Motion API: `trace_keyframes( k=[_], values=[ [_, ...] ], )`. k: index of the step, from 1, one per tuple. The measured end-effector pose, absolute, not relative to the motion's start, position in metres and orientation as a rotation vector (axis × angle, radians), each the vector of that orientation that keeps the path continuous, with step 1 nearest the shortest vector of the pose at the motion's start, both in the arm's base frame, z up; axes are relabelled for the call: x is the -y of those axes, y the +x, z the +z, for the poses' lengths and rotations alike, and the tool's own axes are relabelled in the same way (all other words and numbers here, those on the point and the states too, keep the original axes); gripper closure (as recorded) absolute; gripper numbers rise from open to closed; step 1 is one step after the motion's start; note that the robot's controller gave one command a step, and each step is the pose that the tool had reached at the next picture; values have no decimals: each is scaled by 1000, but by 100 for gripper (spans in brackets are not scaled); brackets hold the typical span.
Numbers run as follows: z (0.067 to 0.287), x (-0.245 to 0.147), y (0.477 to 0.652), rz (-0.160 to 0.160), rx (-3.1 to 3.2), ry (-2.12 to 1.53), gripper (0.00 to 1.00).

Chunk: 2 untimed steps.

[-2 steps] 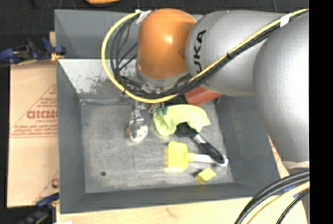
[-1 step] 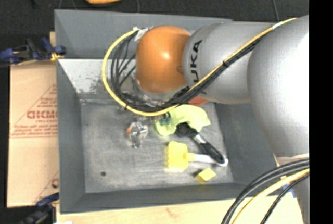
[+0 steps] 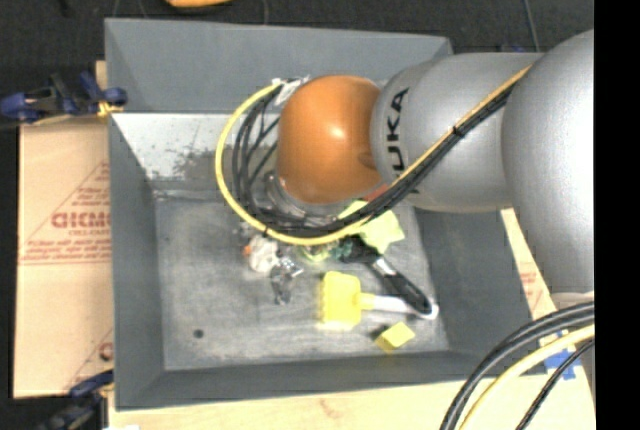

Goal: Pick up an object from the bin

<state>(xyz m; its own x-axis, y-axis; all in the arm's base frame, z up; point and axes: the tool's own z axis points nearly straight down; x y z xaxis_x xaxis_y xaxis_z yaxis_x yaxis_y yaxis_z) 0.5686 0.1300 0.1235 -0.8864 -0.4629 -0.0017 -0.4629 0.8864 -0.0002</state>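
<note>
Camera view had the arm [image 3: 470,133] reaching in over the bin's [image 3: 135,248] right wall. Were we agreed on that?

— We were. Its orange cover [image 3: 325,143] hung over the middle of the floor. Below it we made out what we took for the claw [image 3: 279,273], low and close to the floor.

Was the claw wide or narrow?

— We could not tell, because the cover and the cables [image 3: 252,146] stood in the way. We saw nothing that we could call held.

What lay nearest?

— A small white-and-red bit [image 3: 260,256], touching the claw or just beside it, on the side of the left wall. A yellow brush [image 3: 339,301] lay near, toward the wall at the view's bottom, and a black handle [image 3: 405,286] lay just beyond it toward the right wall. A yellow block [image 3: 397,336] sat close to the bottom right corner. A yellow-green piece [image 3: 388,232] peeped out from under the arm.

Which step did we judge it to be?

— The reach down onto a thing, with no lift yet. We thought the bit the likeliest pick, though we were not sure.

And the next move?

— It called for a firm close on that one thing, then a straight rise clear of the brush and the walls. The bit looked small and loose, so we feared it might be pushed aside rather than gripped.
</note>
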Motion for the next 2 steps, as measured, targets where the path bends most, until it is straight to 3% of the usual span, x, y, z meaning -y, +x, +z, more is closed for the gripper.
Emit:
trace_keyframes(
  k=[1, 2],
  values=[
    [114, -109, 561, 5, -3062, -678, 0],
    [96, -100, 598, -2, -3006, -889, 0]
  ],
)
